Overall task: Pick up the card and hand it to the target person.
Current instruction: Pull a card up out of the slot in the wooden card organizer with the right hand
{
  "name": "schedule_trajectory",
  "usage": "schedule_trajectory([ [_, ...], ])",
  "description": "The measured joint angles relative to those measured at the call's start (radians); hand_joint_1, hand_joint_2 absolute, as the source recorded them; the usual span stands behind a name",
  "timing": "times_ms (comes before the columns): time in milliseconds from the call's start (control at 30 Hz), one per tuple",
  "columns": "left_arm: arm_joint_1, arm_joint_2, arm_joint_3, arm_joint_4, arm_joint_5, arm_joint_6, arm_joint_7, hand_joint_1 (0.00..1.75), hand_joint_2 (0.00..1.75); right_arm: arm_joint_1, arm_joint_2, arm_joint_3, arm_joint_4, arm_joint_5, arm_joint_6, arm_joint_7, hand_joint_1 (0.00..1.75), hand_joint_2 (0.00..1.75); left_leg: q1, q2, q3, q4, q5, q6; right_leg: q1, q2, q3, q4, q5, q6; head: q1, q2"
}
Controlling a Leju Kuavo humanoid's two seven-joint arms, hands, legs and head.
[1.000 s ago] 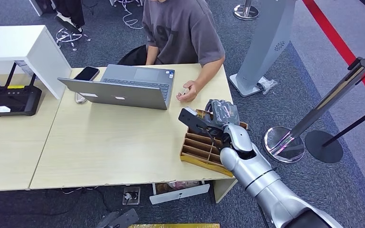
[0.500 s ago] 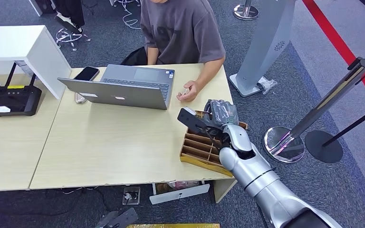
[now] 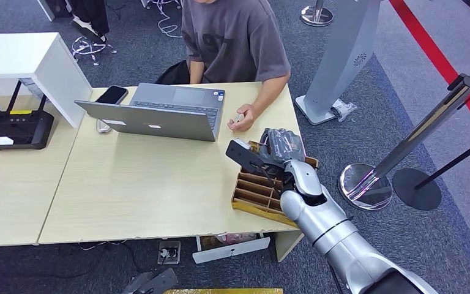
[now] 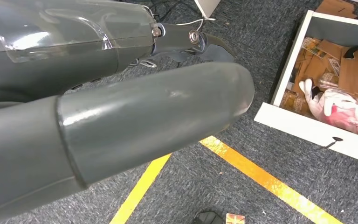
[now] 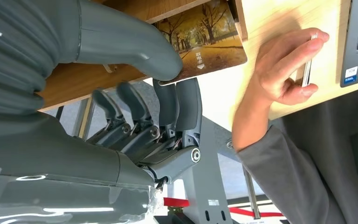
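Note:
The card (image 5: 205, 42), printed with an autumn tree avenue, is pinched between the thumb and fingers of my right hand (image 5: 135, 93). In the head view my right hand (image 3: 278, 150) hovers over the far end of a wooden divider box (image 3: 251, 196) on the desk's right side, and a sliver of the card (image 3: 258, 147) shows beside it. The seated person (image 3: 235, 37) rests a hand (image 3: 242, 117) on the desk just beyond my hand. That hand (image 5: 284, 65) holds a thin object, a short way from the card's edge. My left hand (image 4: 158, 121) hangs above the floor.
An open laptop (image 3: 159, 113) stands in front of the person, with a phone (image 3: 111, 94) beside it. A black router (image 3: 18, 128) sits on the left desk. Stanchion posts (image 3: 367, 184) stand to the right. An open drawer (image 4: 335, 70) of clutter juts out from under the desk.
My right hand with the card has edged slightly left, toward the person's hand. The person has barely moved.

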Motion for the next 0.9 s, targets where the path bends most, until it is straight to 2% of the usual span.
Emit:
schedule_trajectory([
  [367, 0.002, 0.001, 0.003, 0.000, -0.004, -0.001, -0.005, 0.00, 0.00, 0.011, -0.013, -0.008, -0.021, -0.001, -0.005, -0.002, 1.75, 1.75, 0.000, 0.000, 0.001, -0.001, 0.001, 0.000, 0.000, 0.000, 0.001, -0.001, 0.001, 0.000, 0.000, 0.000],
  [733, 0.022, -0.028, 0.020, 0.031, -0.007, 0.037, -0.027, 0.00, 0.00, -0.001, -0.134, -0.081, -0.364, 0.036, 0.058, 0.064, 1.75, 1.75, -0.001, -0.002, -0.001, 0.001, 0.000, 0.001, -0.001, -0.002, -0.001, 0.000, 0.000, 0.001, 0.000, 0.000],
  [900, 0.023, -0.028, 0.021, 0.030, -0.008, 0.031, -0.033, 0.00, 0.00, -0.020, -0.158, -0.109, -0.438, 0.043, 0.083, 0.082, 1.75, 1.75, -0.001, -0.002, -0.003, 0.004, -0.001, 0.001, -0.001, -0.002, -0.002, 0.002, -0.001, 0.001, 0.000, 0.000],
])
